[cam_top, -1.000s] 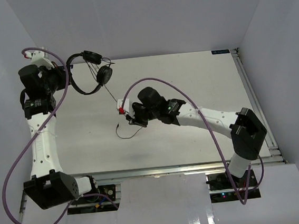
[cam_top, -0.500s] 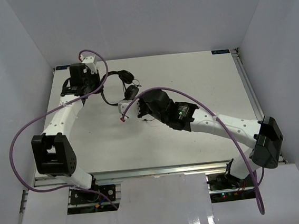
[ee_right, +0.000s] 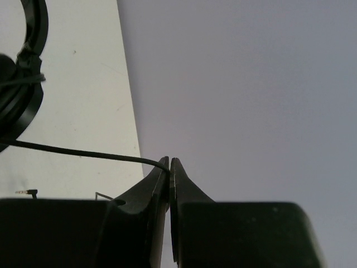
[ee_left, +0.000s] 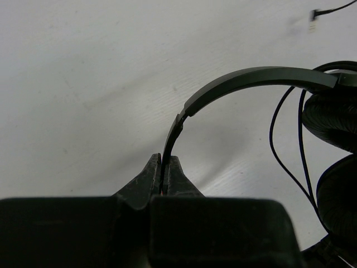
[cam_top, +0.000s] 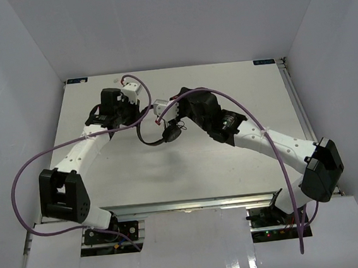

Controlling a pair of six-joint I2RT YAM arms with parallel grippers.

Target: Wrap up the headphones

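Headphones [cam_top: 170,133] hang between the two arms over the far half of the desk [cam_top: 220,168], a little left of its middle. The left jaws are clamped flat on the thin headband [ee_left: 251,78], probably to anchor the frame so the ear cups [ee_left: 334,114] dangle free. The right jaws are pinched shut on the cord [ee_right: 83,153], which runs taut from the cups, seemingly so it can be led round the band in loops. The plug end [ee_right: 25,191] appears to hang above the desk.
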